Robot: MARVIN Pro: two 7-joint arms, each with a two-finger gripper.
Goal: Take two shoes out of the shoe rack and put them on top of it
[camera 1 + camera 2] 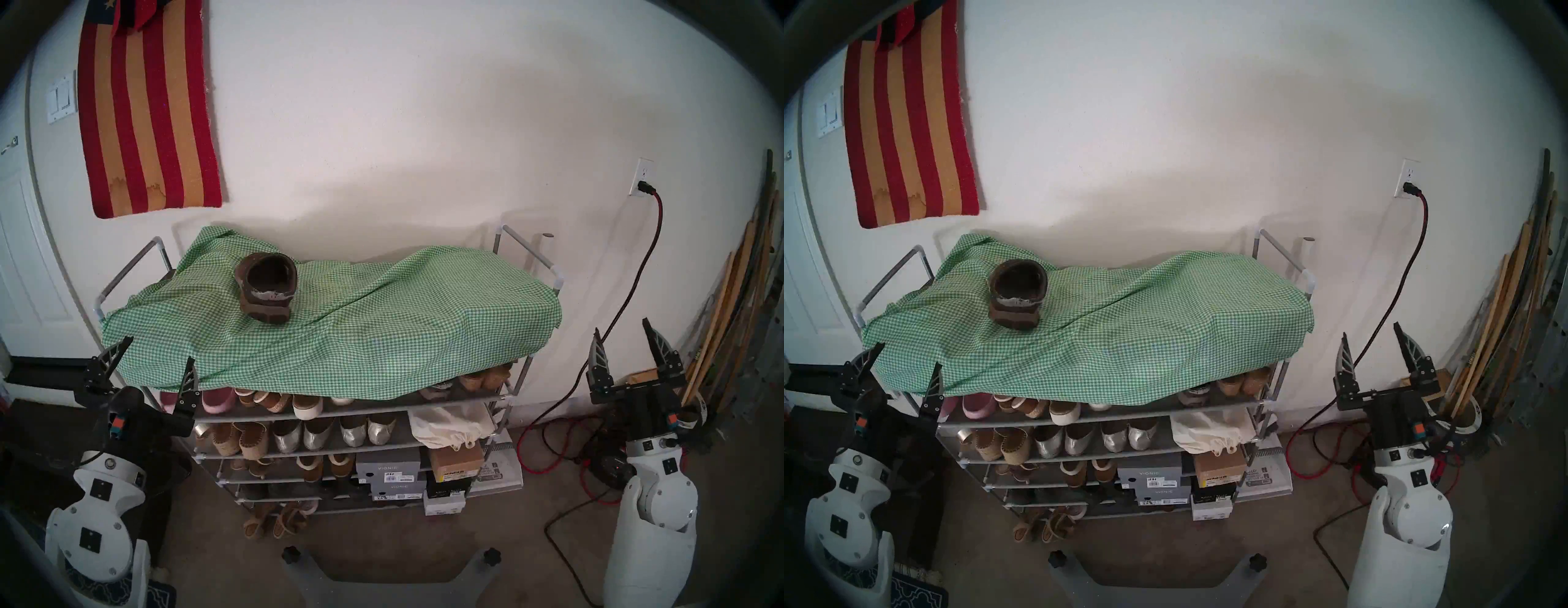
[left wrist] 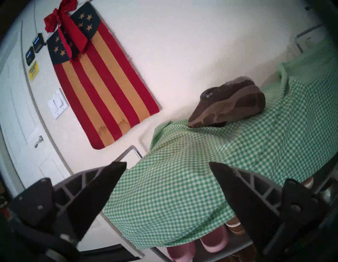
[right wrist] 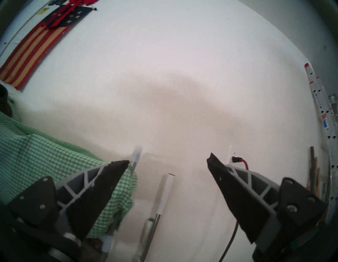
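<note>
So one brown clog (image 1: 266, 288) is already sitting on the gingham cloth (image 1: 382, 322) draped over the top of the shoe rack (image 1: 509, 397), toward its left end with the heel facing the robot, probably dropped there because that's the nearest spot for the left arm. I can't pick out its mate on the shelves under the cloth. Both the left gripper (image 1: 158, 349) at the rack's front-left corner and the right gripper (image 1: 623, 330) off its right side are spread wide and empty.
</note>
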